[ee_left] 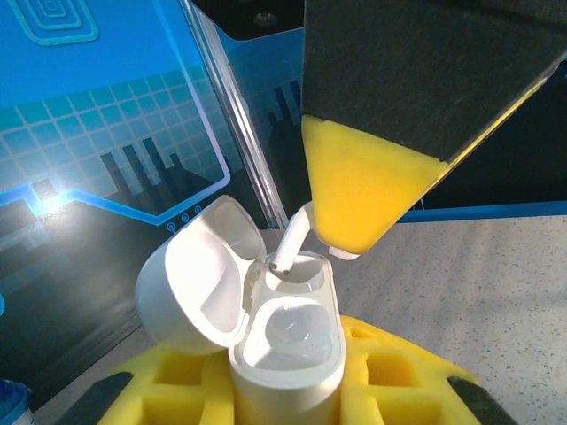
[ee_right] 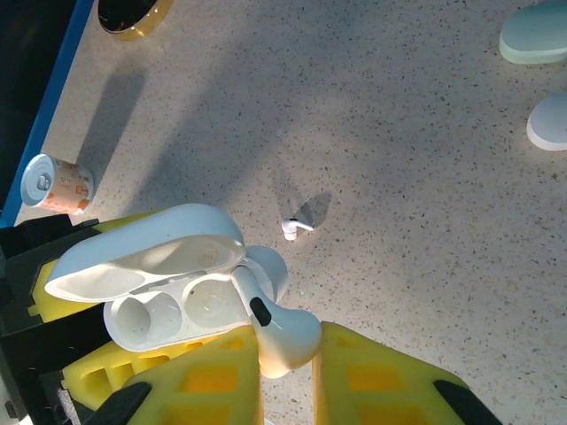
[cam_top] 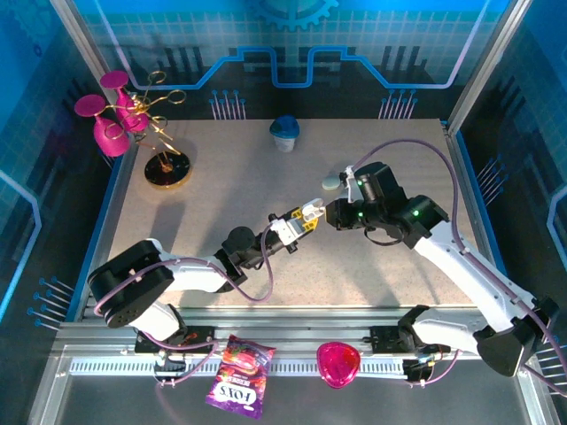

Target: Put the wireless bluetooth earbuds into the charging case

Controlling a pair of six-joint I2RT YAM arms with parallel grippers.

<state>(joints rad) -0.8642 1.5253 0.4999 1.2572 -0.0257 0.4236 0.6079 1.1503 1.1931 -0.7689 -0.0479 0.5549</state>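
The white charging case (ee_left: 288, 354) stands upright between the yellow pads of my left gripper (ee_left: 288, 394), which is shut on it. Its lid (ee_left: 195, 283) is hinged open and both sockets are bare. My right gripper (ee_right: 288, 372) is shut on one white earbud (ee_right: 283, 332), whose stem (ee_left: 292, 243) slants down with its tip at the mouth of the far socket. A second earbud (ee_right: 297, 227) lies loose on the table just beyond the case. From above, both grippers (cam_top: 297, 226) (cam_top: 332, 212) meet at the table's middle around the case (cam_top: 310, 211).
A mint case (cam_top: 330, 182) and a white piece (ee_right: 549, 122) lie behind the right gripper. A small blue-topped cup (cam_top: 284, 133) stands at the back, and a gold stand with pink glasses (cam_top: 166, 168) at the back left. A snack packet (cam_top: 239, 376) and a pink object (cam_top: 337, 363) lie on the front rail.
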